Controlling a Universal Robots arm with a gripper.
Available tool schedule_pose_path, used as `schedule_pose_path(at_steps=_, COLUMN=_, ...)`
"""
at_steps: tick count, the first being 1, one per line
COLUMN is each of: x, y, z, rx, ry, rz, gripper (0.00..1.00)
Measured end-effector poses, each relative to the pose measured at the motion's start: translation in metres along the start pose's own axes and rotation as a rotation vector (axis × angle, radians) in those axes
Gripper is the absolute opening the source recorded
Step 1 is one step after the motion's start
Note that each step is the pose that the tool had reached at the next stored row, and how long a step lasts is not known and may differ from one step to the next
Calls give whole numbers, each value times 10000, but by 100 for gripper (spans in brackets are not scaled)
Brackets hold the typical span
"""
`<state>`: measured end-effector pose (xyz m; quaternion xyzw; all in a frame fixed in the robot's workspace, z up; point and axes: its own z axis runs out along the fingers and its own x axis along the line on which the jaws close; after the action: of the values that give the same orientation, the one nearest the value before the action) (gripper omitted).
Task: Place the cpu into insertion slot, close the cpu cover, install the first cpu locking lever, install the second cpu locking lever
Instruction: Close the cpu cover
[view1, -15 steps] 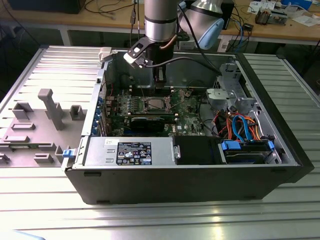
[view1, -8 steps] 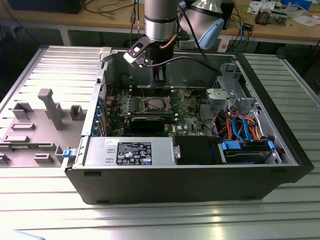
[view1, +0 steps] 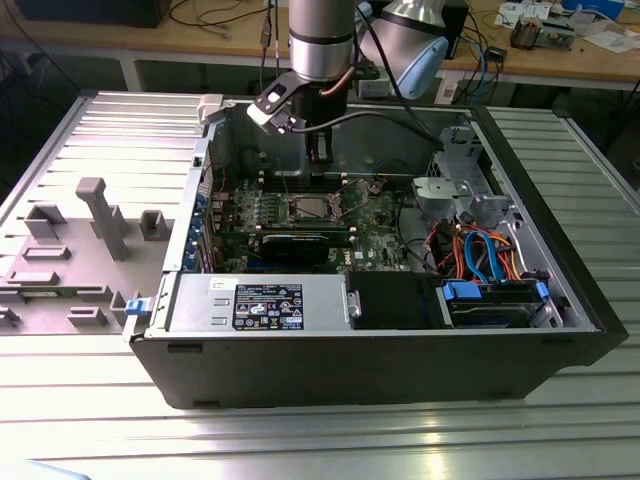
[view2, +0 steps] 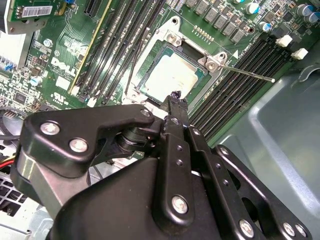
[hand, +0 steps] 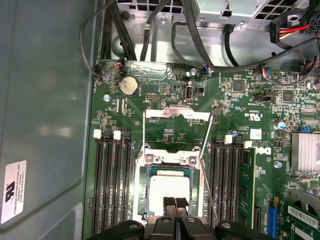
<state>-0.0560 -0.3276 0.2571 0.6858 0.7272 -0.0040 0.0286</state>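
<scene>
Gripper (hand: 175, 204) at the edge of the seated cpu (hand: 170, 187), fingertips pressed together and gripping nothing; cover and both levers not yet done.

Set in the open computer case (view1: 350, 365) on the green motherboard (hand: 107, 120), with the insertion slot (view1: 308, 208) at about 10 o'clock from the case's middle in the exterior view and the arm's tip at 12 o'clock over it. Judged one step of four complete: chip lying flat within the slot's silver rim. Open as yet: cpu cover (hand: 176, 113), swung back clear of the slot, and two thin locking levers (hand: 207, 145), both unlatched and standing free.
</scene>
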Motion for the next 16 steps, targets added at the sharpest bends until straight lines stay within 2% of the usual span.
schedule_pose_path(at_steps=16, x=-2, y=2, z=-44, rx=0, ry=0, rz=0, gripper=11)
